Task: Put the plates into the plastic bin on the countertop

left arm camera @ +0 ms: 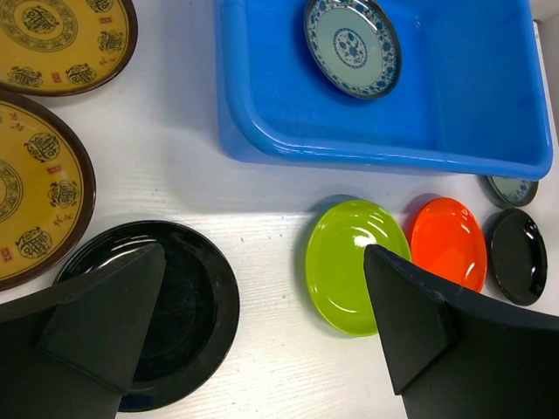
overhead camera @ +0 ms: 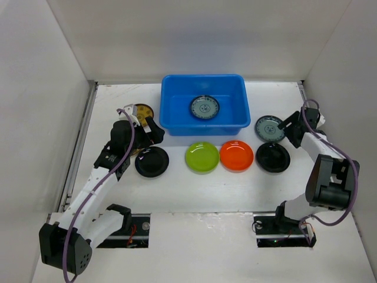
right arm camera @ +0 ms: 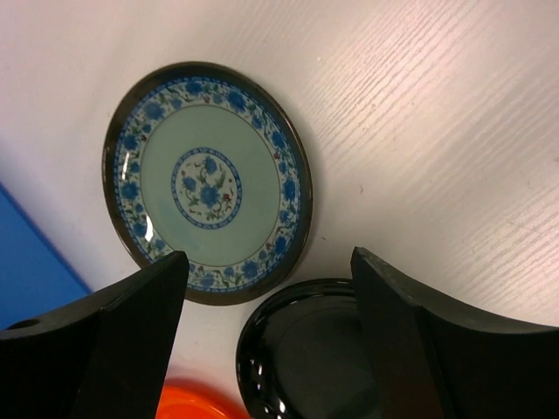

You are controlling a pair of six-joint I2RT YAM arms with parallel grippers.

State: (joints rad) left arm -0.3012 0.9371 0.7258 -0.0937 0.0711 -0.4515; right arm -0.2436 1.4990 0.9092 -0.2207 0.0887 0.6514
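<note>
Right gripper (right arm camera: 266, 271) jaws wide, just beside blue-grey patterned plate (right arm camera: 210, 179), right of plastic bin (overhead camera: 203, 125). Plate likely light, stiff, glossy-slippery, chippable; pinch raised rim.

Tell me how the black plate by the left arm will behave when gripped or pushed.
The black plate looks glossy, so it will probably slide on the white counter if pushed and may slip when gripped. It lies flat and shallow, so rolling or tipping seems unlikely. It looks rigid, not floppy.
</note>
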